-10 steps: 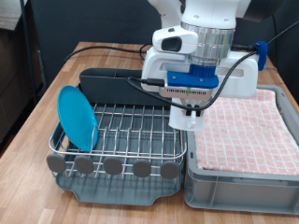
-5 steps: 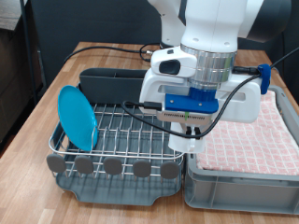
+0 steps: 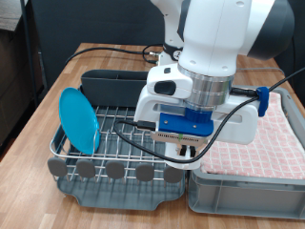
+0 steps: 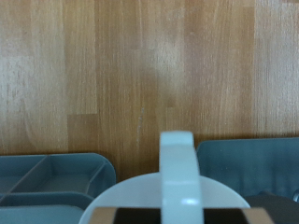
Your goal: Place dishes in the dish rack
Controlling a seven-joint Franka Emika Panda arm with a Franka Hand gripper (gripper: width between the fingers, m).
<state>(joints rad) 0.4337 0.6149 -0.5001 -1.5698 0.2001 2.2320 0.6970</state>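
**Arm low over the rack, mug at the gripper**

The dish rack point(image 3: 119, 134) sits on the wooden table point(image 3: 57, 86), with the blue plate point(image 3: 78, 120) standing on edge at its exterior-view left end. The gripper point(image 3: 188, 153) hangs over the rack's opposite end. A white mug point(image 4: 173, 191) sits right at its fingers; I cannot tell whether they clamp it.

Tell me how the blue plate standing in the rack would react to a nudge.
The blue plate stands on edge, tilted, in the dish rack, so it would probably tip or roll. It looks rigid and smooth, likely slippery. The gripper hangs apart from it.
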